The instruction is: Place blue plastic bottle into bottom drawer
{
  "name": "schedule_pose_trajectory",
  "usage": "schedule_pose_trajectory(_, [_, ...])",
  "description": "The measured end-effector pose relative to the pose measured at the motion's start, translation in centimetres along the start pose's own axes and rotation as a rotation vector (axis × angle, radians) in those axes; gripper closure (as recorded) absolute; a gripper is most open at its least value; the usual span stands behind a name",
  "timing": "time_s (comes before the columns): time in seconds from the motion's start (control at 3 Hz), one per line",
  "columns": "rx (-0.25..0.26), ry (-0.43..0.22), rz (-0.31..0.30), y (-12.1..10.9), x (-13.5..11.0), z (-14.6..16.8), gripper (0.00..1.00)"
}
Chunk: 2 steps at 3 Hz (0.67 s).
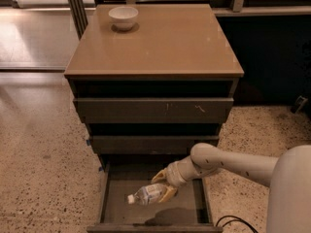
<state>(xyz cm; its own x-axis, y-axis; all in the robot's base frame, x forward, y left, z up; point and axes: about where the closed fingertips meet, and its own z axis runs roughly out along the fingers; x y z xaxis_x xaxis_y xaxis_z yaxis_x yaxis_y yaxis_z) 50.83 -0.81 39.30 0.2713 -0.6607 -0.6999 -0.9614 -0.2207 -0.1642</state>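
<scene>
A bowl [123,17] is sitting at 11 o'clock on the cabinet top [160,42]. Below, the bottom drawer [103,198] is standing pulled out, and the bottle [146,194] is hanging over its floor, lying nearly level with its white cap pointing toward 8 o'clock. The gripper [164,187] is clamping the bottle's base end between its yellow fingers [160,176]. The arm [233,163] is reaching in from 3 o'clock, wrist dipping into the drawer.

White bowl [123,17] near back-left corner of brown cabinet top [160,42], speckled floor [43,169] around
</scene>
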Motion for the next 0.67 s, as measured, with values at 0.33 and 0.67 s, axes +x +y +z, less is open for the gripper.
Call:
schedule_pose_trajectory(0.33, [0.005, -0.035, 0.007, 0.2, 2.9, 3.0, 1.00])
schedule_pose_trajectory(0.67, [0.005, -0.057, 0.024, 0.3, 5.4, 5.8, 1.00])
